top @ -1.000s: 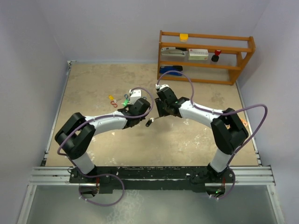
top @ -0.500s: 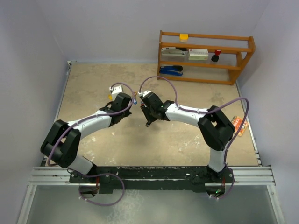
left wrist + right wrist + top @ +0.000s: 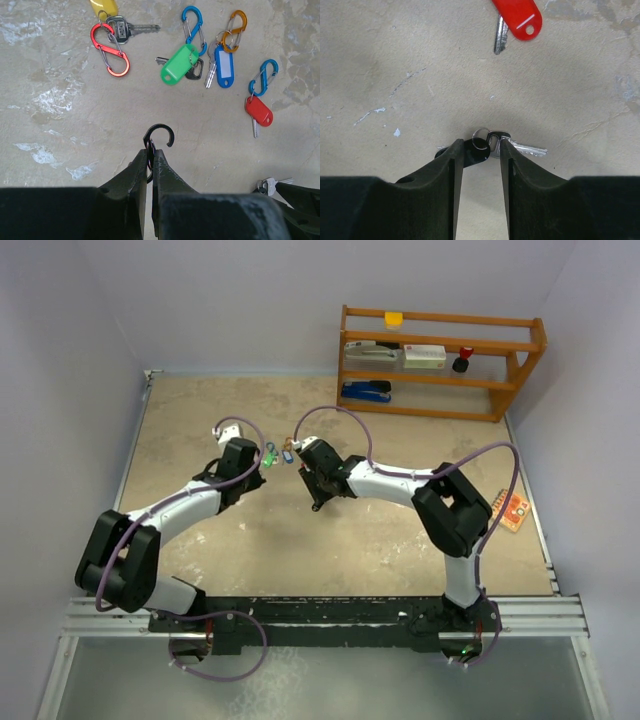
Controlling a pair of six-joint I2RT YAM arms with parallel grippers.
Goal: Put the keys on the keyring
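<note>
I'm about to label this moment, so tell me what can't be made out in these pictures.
Left wrist: lower part of the black hook hidden inside the shut left tool; yellow tag cut by the top edge.
Right wrist: unclear whether the right tool grips the silver key, its fingers cover the head; red tag cut by the top edge.
Top external: keys too small to tell apart.

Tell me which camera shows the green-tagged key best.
Left wrist view: the green-tagged key lies in plain sight, unobstructed, with its tag and ring sharp. The top external view gives only a tiny green speck of it. The right wrist view does not show it at all.
</note>
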